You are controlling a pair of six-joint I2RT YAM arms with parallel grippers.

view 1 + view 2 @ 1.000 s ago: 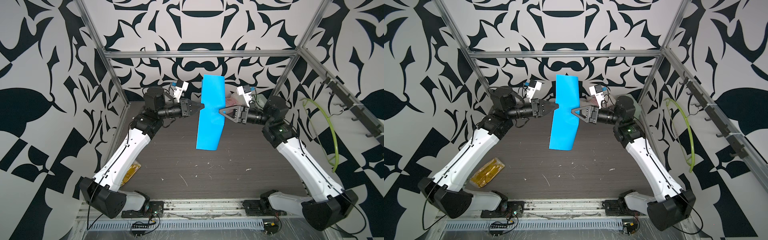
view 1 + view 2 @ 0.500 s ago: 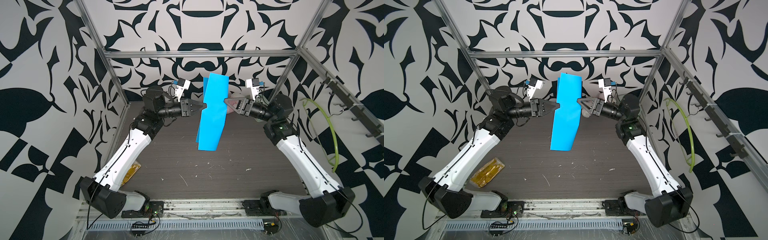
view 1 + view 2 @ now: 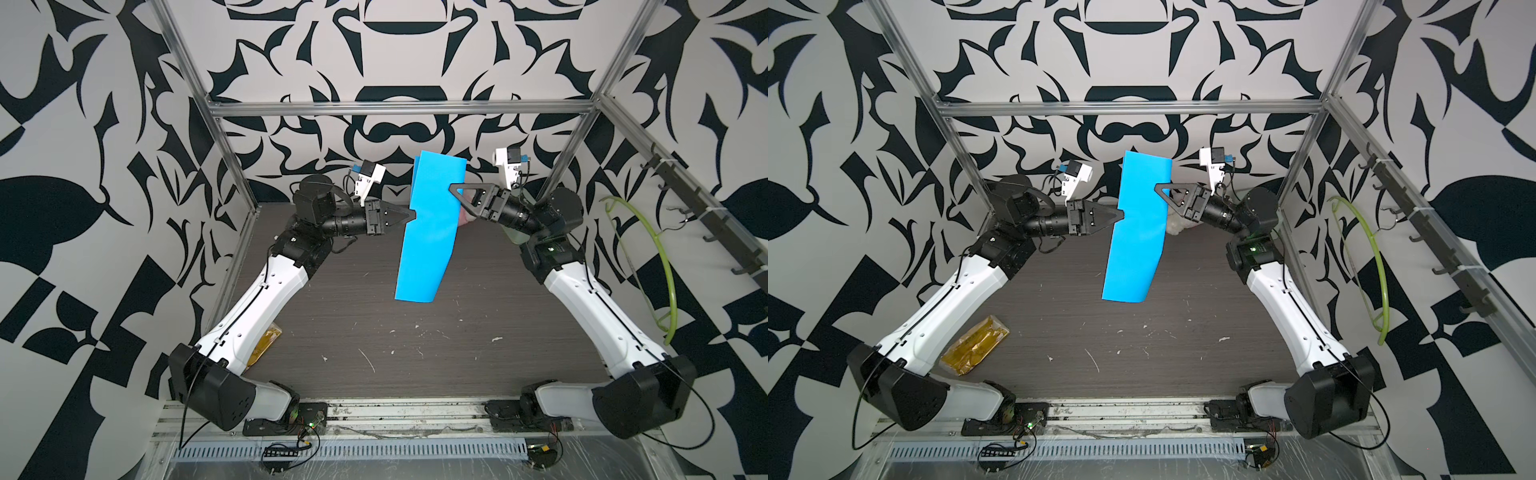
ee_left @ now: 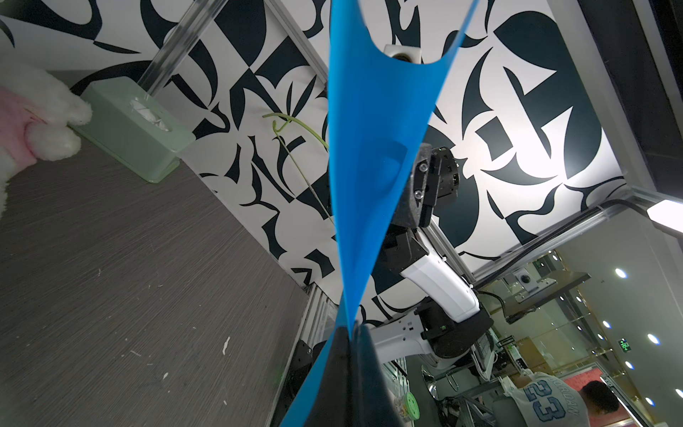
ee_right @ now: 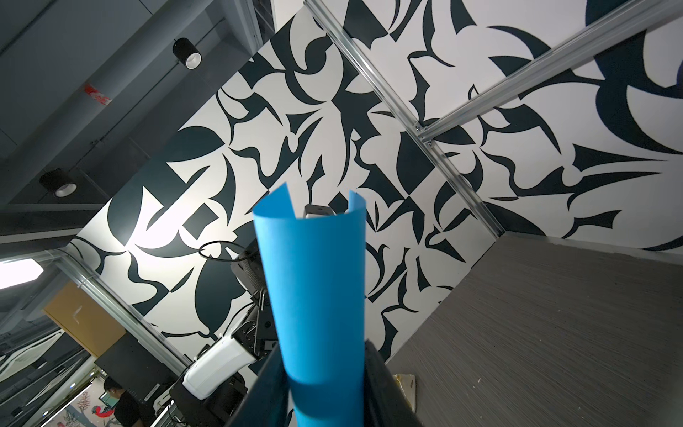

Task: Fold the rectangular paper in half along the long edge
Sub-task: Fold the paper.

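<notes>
Two grippers face across one paper (image 3: 428,232) | position: hanging clear above the table's (image 3: 374,332) far half, long axis pointing down toward the table | left gripper (image 3: 412,215): clamped on both long edges, brought together | right gripper (image 5: 321,355): jaws apart, straddling the rounded bend opposite | judgement: the crease depends on squeezing squarely across that bend.

Top views bright and sharp; wrist views show glare, edge distortion.

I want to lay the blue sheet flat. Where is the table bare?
Bare: table middle, between left arm and right arm, only white scraps. Crowded: gold packet beside the left arm; plush toy and tissue box at the far right corner.
</notes>
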